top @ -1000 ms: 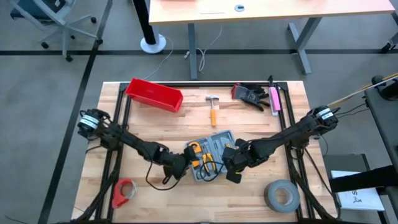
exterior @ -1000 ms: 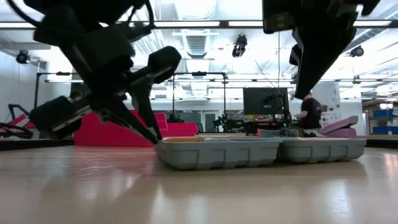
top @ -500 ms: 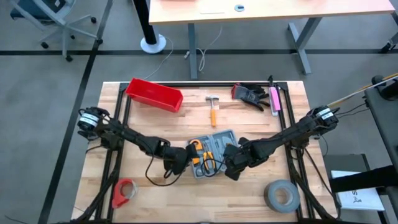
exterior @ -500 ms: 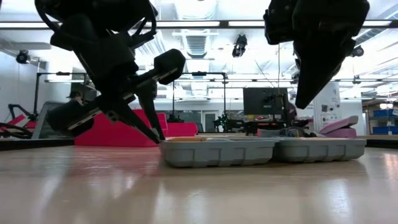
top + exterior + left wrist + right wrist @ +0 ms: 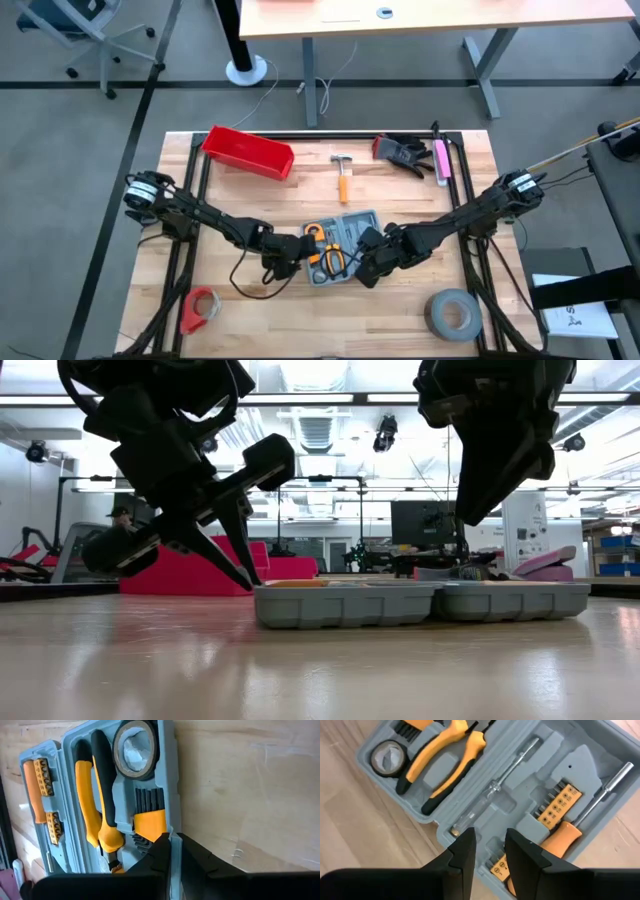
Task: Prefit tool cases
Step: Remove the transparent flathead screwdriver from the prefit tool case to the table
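The grey-blue tool case [image 5: 345, 232] lies open and flat on the wooden table's middle, its bottom on the boards. Its recesses hold orange-handled pliers [image 5: 445, 755], a small tape roll [image 5: 134, 742], a screwdriver and bit holders. My left gripper [image 5: 297, 253] is shut at the case's left end [image 5: 258, 592]. My right gripper [image 5: 362, 268] hovers open above the case's near side, its fingers [image 5: 468, 510] well clear of the case top in the low view. My left gripper straddles the case's rim [image 5: 174, 827] at the end beside the pliers' jaws, one finger inside the tray and one outside, the thin wall pinched between them. The fingers [image 5: 245, 575] slant down from the table's left. The case stays flat on the table.
A red bin [image 5: 248, 152] stands at the far left. A hammer [image 5: 342, 175], dark gloves [image 5: 402, 153] and a pink tool [image 5: 440, 160] lie along the far edge. A grey tape roll [image 5: 452, 315] sits near right, a red tape dispenser [image 5: 200, 308] near left.
Both wrists have rolled about their own pointing lines while the hands stayed nearly in place. My left gripper keeps its shut fingers at the case's left end. The case still lies flat at the table's middle.
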You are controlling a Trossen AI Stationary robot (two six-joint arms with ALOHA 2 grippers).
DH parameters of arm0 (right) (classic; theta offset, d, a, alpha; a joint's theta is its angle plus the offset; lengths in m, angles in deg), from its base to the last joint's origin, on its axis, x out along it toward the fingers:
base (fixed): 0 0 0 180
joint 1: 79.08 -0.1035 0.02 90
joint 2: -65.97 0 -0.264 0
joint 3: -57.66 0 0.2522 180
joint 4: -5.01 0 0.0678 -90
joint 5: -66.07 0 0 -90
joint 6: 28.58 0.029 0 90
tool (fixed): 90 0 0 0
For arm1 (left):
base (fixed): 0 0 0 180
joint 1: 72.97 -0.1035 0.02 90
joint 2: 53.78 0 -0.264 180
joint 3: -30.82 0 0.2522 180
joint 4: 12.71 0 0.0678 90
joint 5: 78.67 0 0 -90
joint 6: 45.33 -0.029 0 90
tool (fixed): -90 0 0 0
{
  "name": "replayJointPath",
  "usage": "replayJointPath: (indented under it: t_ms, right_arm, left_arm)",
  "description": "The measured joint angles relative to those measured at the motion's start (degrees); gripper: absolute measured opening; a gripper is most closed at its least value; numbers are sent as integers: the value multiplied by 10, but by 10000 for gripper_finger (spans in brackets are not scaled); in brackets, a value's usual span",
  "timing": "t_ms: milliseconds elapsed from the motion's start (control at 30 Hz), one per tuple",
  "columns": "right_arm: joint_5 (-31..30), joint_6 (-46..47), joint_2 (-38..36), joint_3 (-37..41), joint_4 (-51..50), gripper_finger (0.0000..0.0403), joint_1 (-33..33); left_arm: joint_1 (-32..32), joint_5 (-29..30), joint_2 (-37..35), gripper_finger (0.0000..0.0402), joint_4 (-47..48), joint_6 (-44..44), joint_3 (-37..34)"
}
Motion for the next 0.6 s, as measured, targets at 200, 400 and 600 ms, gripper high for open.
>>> replayJointPath:
  t_ms: [200, 400, 600]
  right_arm:
    - [0, 1, 0, -2, 0, 91, 0]
    - [-2, -19, 0, -2, 0, 82, 0]
    - [-15, -33, 0, -2, 0, 76, 0]
  left_arm:
    - [0, -2, -8, 28, 2, 44, -1]
    - [11, -4, -29, 60, 5, 98, 8]
    - [34, -3, -36, 98, 26, 110, 9]
